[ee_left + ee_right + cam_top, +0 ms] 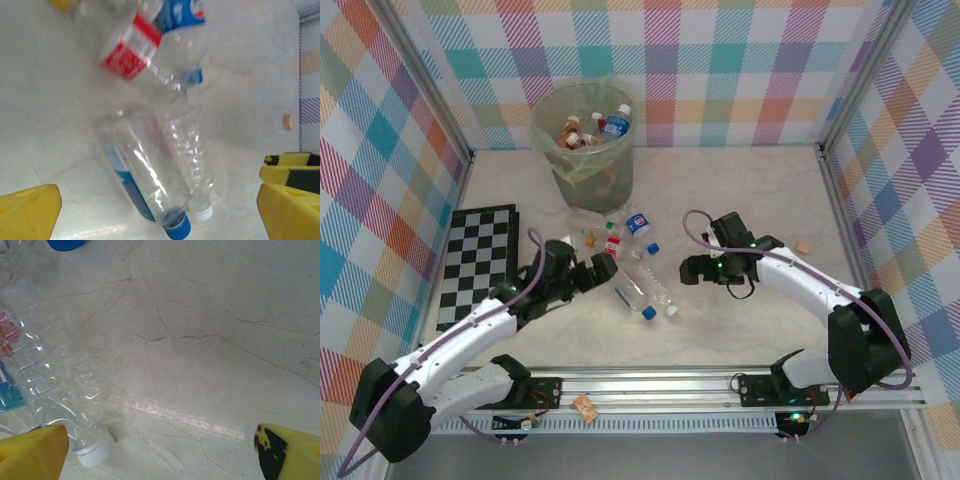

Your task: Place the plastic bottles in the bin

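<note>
A pale marble-patterned table [740,330] sits inside walls of pastel checked cloth. Two white arms with black joints reach in from its near edge. The left arm [470,340] stretches forward and rightward, low over the table. The right arm [810,285] bends at the elbow and reaches leftward. Their hands face each other across a loose cluster of small plastic bottles [638,285] at the table's centre.

A round translucent pale-green plastic bin [582,180], lined with a thin bag, stands at the far side, well beyond both hands. Several bottles already lie inside it. A black-and-white chessboard [475,262] lies flat beside the left arm.

The left hand [603,270] has its yellow-padded fingers [27,212] spread wide, holding nothing. From its wrist, a clear blue-capped bottle [142,185] and a crumpled clear white-capped bottle [192,155] lie side by side on the table. Their caps sit in the gap between the fingers and touch neither. Beyond them lie a blurred red-labelled bottle [132,47] and a blue-labelled bottle [180,17].

The right hand [692,268] is also spread wide and empty. From its wrist, the white-capped bottle lies to the left, its cap just beside one yellow finger.

A small tan block [803,247] lies apart, right of the right hand.
</note>
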Motion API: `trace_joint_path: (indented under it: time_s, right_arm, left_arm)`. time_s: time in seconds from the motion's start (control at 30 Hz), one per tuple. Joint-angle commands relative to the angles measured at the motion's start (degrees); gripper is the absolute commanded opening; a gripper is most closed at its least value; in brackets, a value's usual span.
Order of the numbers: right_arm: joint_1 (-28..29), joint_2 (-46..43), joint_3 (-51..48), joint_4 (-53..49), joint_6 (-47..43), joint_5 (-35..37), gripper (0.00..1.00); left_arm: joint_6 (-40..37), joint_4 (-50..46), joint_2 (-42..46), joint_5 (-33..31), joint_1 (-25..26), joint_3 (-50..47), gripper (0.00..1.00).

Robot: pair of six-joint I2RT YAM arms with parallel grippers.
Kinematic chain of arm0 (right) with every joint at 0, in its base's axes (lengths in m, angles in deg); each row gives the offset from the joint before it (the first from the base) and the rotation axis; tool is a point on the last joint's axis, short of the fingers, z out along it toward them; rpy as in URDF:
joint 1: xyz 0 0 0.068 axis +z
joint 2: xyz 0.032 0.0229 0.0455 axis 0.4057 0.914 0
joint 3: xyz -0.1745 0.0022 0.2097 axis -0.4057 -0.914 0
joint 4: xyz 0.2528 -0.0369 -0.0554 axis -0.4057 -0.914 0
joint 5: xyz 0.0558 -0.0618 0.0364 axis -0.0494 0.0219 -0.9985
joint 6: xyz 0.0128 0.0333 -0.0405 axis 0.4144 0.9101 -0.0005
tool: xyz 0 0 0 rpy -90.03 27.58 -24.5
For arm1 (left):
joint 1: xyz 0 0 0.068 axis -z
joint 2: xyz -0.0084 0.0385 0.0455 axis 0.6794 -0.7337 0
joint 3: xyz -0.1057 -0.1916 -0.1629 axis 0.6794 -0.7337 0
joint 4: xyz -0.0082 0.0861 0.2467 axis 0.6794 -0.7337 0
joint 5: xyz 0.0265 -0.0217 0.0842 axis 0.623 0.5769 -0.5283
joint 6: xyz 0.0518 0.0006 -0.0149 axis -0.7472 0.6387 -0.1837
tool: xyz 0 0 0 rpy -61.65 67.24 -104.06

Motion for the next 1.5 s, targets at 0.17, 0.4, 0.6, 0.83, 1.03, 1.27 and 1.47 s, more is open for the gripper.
trace_joint_path:
  time_s: [0.17,0.4,0.6,0.83,1.03,1.27,1.47]
  right_arm:
    - [-0.2,2.1,3.4,-0.1,-0.2,0.1,0.96]
    - [-0.2,1.7,2.2,0.7,0.8,-0.6,0.95]
    - [-0.3,1.5,2.3,0.1,0.2,0.1,0.95]
    - [-0.3,2.1,2.1,0.5,0.1,-0.2,0.95]
    - [-0.3,2.2,2.1,0.7,-0.1,-0.6,0.95]
    - [-0.2,2.6,2.8,0.7,-0.3,-0.9,0.95]
    - [-0.2,3.5,3.3,0.6,-0.2,-0.8,0.95]
  left_arm:
    - [15.8,18.3,-7.3,-1.8,7.0,-5.5,1.00]
    - [19.6,24.4,-17.3,-4.3,10.7,-6.0,0.96]
    - [24.2,29.3,-23.1,-6.6,13.0,-7.5,0.87]
    - [25.3,26.4,-23.7,-9.8,14.0,-7.6,0.73]
    - [24.2,22.7,-22.2,-11.0,14.0,-6.6,0.61]
    - [21.8,17.3,-19.1,-12.4,14.0,-4.4,0.52]
    - [11.7,-1.3,-11.2,-12.6,13.2,3.2,0.49]
